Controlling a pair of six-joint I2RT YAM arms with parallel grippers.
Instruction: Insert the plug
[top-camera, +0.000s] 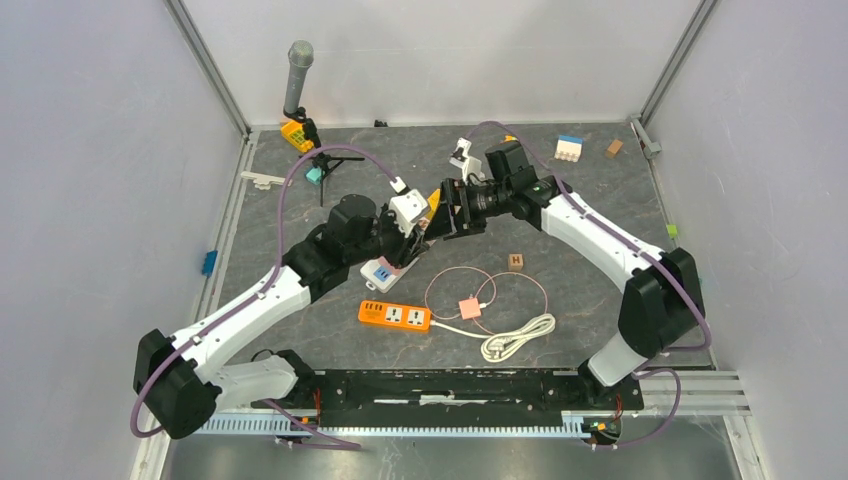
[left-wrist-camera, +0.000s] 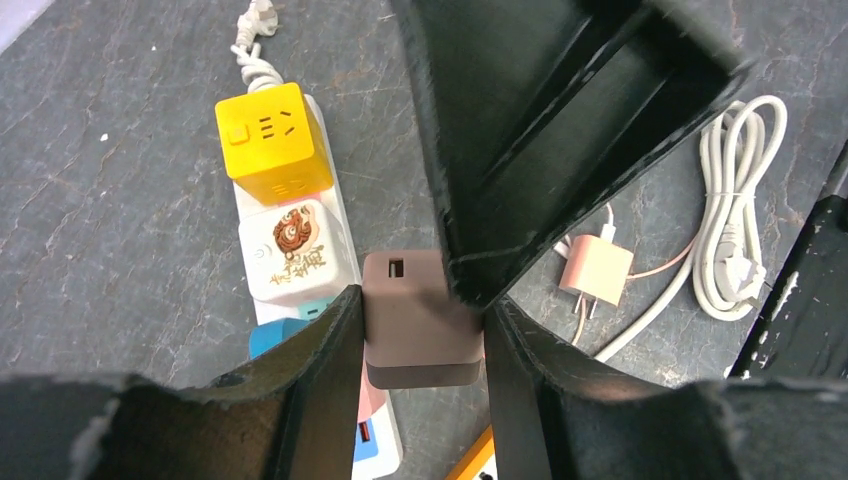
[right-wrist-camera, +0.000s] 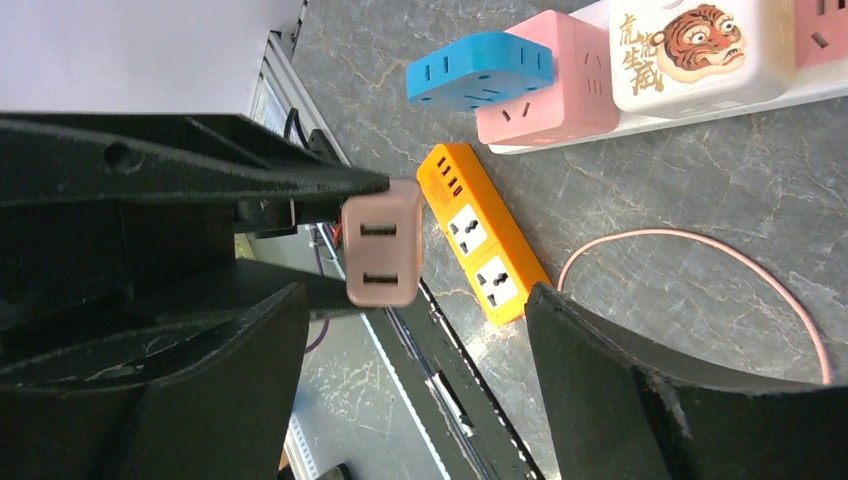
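**Plug gripped aloft in the left claw, right claw spread around it**

The left claw (left-wrist-camera: 422, 302) was clenched on the brown plug (left-wrist-camera: 408, 318), one finger pressed to each side of its body. The plug hung above the worktop (top-camera: 580, 310), over the middle of the white power strip (left-wrist-camera: 338, 205). In the right wrist view its face showed two slots, one above the other.

Just right of it, the right claw (right-wrist-camera: 415, 295) met the left one above the middle of the worktop. Its jaws stood wide apart with the plug between them. In the left wrist view one black finger (left-wrist-camera: 540, 130) reached down to the plug's upper corner; whether it actually touched I could not tell.

On the white strip sat a yellow cube (left-wrist-camera: 272, 140), then a white cube with a tiger print (left-wrist-camera: 297, 250), then a pink cube (right-wrist-camera: 550, 95) and a blue one (right-wrist-camera: 480, 70).

Nearer the arm bases lay an orange power strip (top-camera: 395, 316). To its right lay a small pink adapter (top-camera: 470, 307) inside the loop of its thin pink lead, and beside that a coiled white cable (top-camera: 520, 337).
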